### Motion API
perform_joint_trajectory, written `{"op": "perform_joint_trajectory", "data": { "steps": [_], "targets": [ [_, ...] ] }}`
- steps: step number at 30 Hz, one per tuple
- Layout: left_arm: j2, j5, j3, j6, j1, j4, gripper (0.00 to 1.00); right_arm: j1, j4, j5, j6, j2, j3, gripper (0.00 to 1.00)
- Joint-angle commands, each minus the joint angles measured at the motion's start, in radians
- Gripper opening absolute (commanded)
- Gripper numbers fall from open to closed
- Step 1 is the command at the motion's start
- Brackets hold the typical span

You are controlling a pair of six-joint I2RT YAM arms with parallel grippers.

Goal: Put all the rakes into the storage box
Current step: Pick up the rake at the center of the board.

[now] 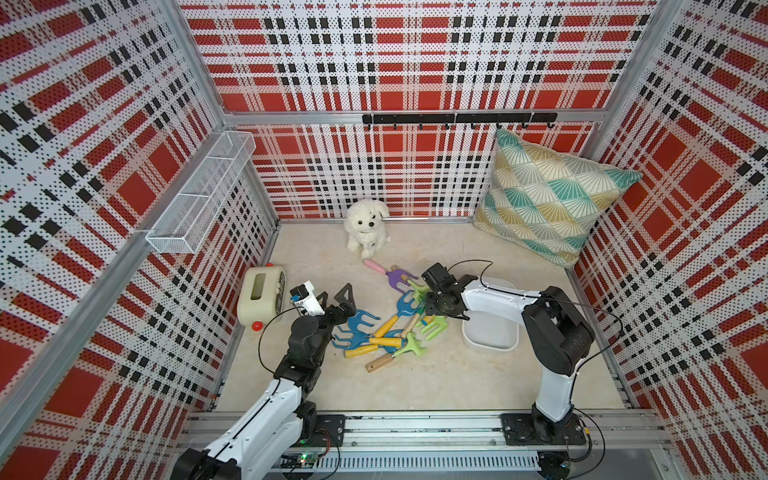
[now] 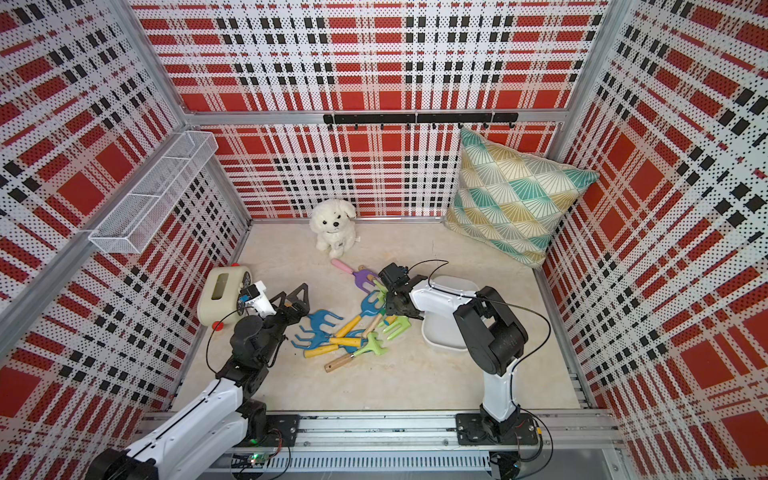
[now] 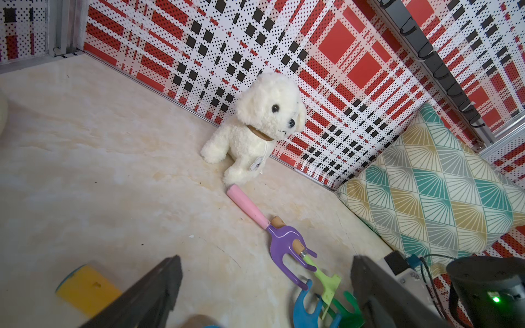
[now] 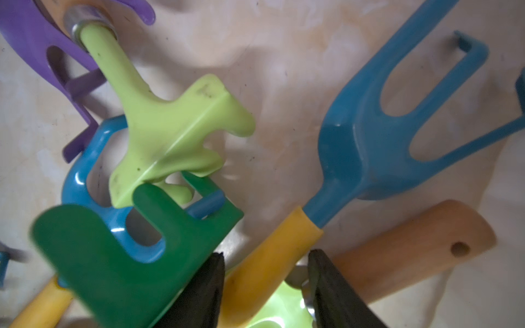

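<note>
Several rakes (image 1: 390, 324) lie tangled mid-worktop, beside the storage box (image 1: 490, 332) near the right edge. The right hand (image 4: 265, 254) straddles the yellow handle (image 4: 270, 272) of a blue rake (image 4: 369, 136); whether it is pinched I cannot tell. The adjoining green rake (image 4: 113, 255) could snag and ride along. The left hand (image 1: 336, 298) is spread wide.

I see a blue-and-yellow rake (image 4: 355, 142), a purple-and-pink rake (image 3: 279, 244), a white box (image 1: 490, 334), a white dog (image 1: 365, 224), a pillow (image 1: 548, 199) with teal and yellow fans, red-black plaid walls (image 1: 415, 62).

Left gripper (image 3: 267, 259) spread wide; purple rake (image 3: 284, 247) ahead, pink handle end beside plush dog (image 3: 261, 133).
</note>
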Motion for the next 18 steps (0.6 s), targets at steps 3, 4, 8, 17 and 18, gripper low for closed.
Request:
{"op": "perform_joint_trajectory", "data": {
  "steps": [3, 4, 8, 17, 18],
  "targets": [
    [-0.011, -0.006, -0.002, -0.004, 0.013, -0.011, 0.99, 0.016, -0.004, 0.017, 0.001, 0.033, 0.023, 0.48],
    [-0.011, -0.007, -0.002, -0.005, 0.013, -0.011, 0.99, 0.017, -0.004, 0.018, -0.001, 0.035, 0.025, 0.46],
    [-0.013, -0.005, -0.004, -0.005, 0.015, -0.011, 0.99, 0.017, -0.009, 0.026, -0.004, 0.035, 0.028, 0.41],
    [-0.017, -0.005, -0.005, -0.008, 0.014, -0.011, 0.99, 0.017, -0.034, 0.073, -0.003, -0.021, 0.028, 0.21],
    [-0.017, -0.005, -0.007, -0.008, 0.014, -0.011, 0.99, 0.016, -0.034, 0.089, -0.003, -0.036, 0.025, 0.21]
  ]
}}
